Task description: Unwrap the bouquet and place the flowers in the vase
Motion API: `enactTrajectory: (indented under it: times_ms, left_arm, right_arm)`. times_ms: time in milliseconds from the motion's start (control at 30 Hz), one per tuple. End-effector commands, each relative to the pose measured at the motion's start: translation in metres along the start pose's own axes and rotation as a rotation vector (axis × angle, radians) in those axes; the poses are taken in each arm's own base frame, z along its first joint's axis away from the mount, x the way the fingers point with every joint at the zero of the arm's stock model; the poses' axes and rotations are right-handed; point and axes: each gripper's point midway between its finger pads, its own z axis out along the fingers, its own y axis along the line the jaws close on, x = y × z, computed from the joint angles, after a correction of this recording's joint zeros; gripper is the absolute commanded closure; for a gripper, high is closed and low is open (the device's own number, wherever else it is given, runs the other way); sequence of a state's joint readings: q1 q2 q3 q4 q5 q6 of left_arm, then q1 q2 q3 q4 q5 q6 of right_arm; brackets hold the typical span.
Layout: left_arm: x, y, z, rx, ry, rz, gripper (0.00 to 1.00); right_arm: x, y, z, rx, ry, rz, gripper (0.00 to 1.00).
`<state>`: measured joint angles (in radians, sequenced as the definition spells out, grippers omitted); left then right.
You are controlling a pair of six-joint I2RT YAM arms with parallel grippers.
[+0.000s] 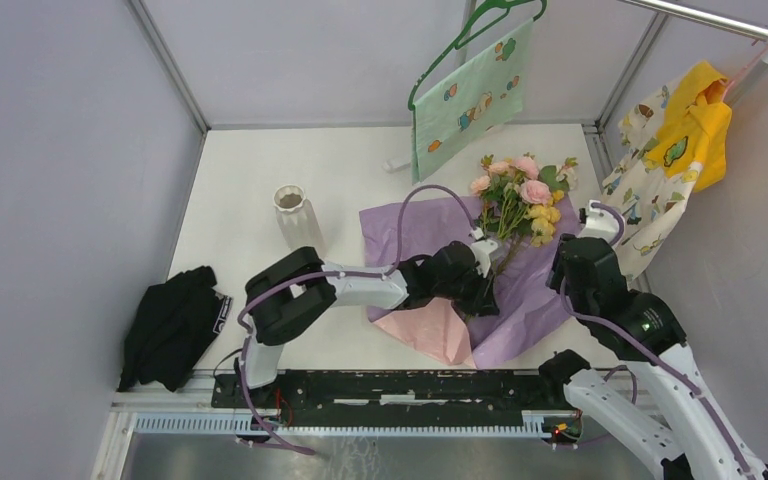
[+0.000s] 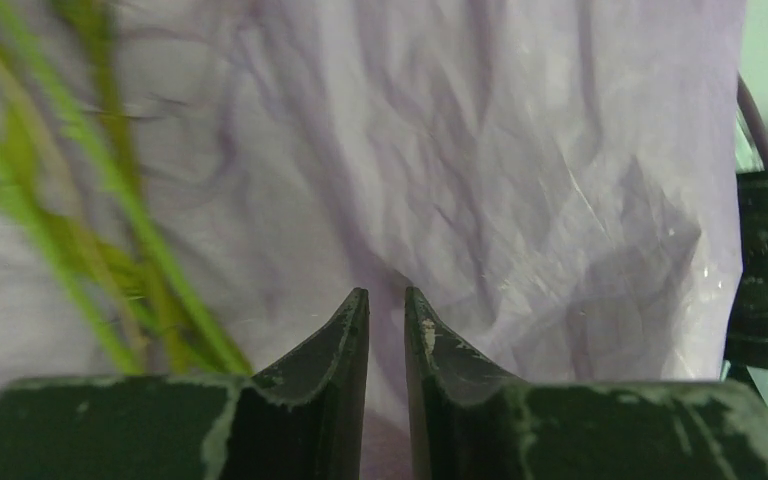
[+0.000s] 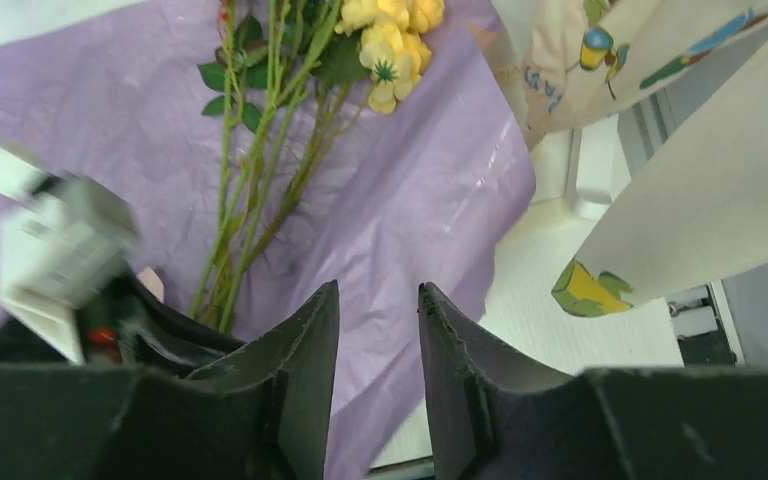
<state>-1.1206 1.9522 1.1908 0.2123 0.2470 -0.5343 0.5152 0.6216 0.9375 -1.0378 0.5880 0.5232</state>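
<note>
My right gripper [image 3: 378, 290] hung slightly parted, empty, over the purple paper [image 3: 410, 200], my left gripper [image 2: 385, 295] stood narrowly parted beside the flower stems [image 2: 135, 210]

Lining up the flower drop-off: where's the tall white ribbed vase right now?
Top view: the tall white ribbed vase stands upright on the table's left half, just left of the spread purple wrapping paper.

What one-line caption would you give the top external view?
Left gripper over the flowers on unfolded purple paper; white vase stands apart.
</note>
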Motion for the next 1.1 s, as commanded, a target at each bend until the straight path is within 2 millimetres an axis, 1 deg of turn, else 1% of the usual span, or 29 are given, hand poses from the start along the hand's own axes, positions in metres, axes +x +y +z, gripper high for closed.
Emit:
enactTrajectory:
  times_ms: [0,67,167,233,300,333,367,400,433,467,600,633,700,767,900,1000,1067]
  left_arm:
    - [0.001,-0.065,0.01,0.231,0.008,0.054,0.73]
    - [0.015,-0.074,0.015,0.263,0.045,0.074,0.73]
    - [0.039,-0.088,0.021,0.305,0.109,0.11,0.73]
    - [0.055,-0.09,0.025,0.299,0.151,0.143,0.73]
    - [0.069,-0.089,0.027,0.274,0.187,0.178,0.73]
    - [0.074,-0.086,0.027,0.252,0.195,0.192,0.74]
    - [0.076,-0.081,0.025,0.221,0.194,0.199,0.74]
    - [0.075,-0.077,0.022,0.196,0.181,0.2,0.75]
    - [0.077,-0.069,0.017,0.164,0.176,0.197,0.75]
    - [0.075,-0.063,0.011,0.132,0.16,0.202,0.76]
    - [0.067,-0.051,-0.019,0.037,0.117,0.221,0.76]
    - [0.067,-0.044,-0.025,-0.001,0.111,0.218,0.76]
    - [0.073,-0.029,-0.038,-0.075,0.121,0.204,0.76]
    - [0.082,-0.022,-0.05,-0.109,0.133,0.183,0.76]
    - [0.094,-0.027,-0.07,-0.131,0.134,0.166,0.76]
    - [0.102,-0.04,-0.079,-0.137,0.152,0.177,0.76]
    - [0.105,-0.043,-0.082,-0.156,0.161,0.184,0.76]
  right_arm:
    - [-0.034,0.011,0.0,-0.019,-0.079,-0.006,0.59]
    - [-0.039,0.021,0.007,-0.037,-0.085,-0.023,0.59]
    - [-0.047,0.029,0.016,-0.034,-0.104,-0.039,0.59]
    - [-0.052,0.034,0.024,-0.025,-0.119,-0.05,0.59]
    - [-0.052,0.038,0.035,-0.008,-0.117,-0.068,0.56]
    - [-0.049,0.04,0.04,0.002,-0.108,-0.081,0.56]
    - [-0.046,0.042,0.047,0.014,-0.091,-0.092,0.56]
    - [-0.042,0.044,0.053,0.02,-0.077,-0.101,0.56]
    - [-0.037,0.047,0.059,0.023,-0.06,-0.115,0.56]
    - [-0.031,0.05,0.066,0.024,-0.05,-0.122,0.56]
    - [-0.006,0.062,0.096,-0.01,0.018,-0.133,0.56]
    - [0.0,0.066,0.103,-0.026,0.032,-0.134,0.56]
    - [0.013,0.071,0.116,-0.055,0.074,-0.141,0.56]
    - [0.023,0.074,0.127,-0.069,0.105,-0.15,0.56]
    - [0.039,0.084,0.143,-0.102,0.152,-0.179,0.57]
    - [0.061,0.09,0.154,-0.128,0.213,-0.205,0.57]
    - [0.078,0.092,0.16,-0.14,0.252,-0.217,0.59]
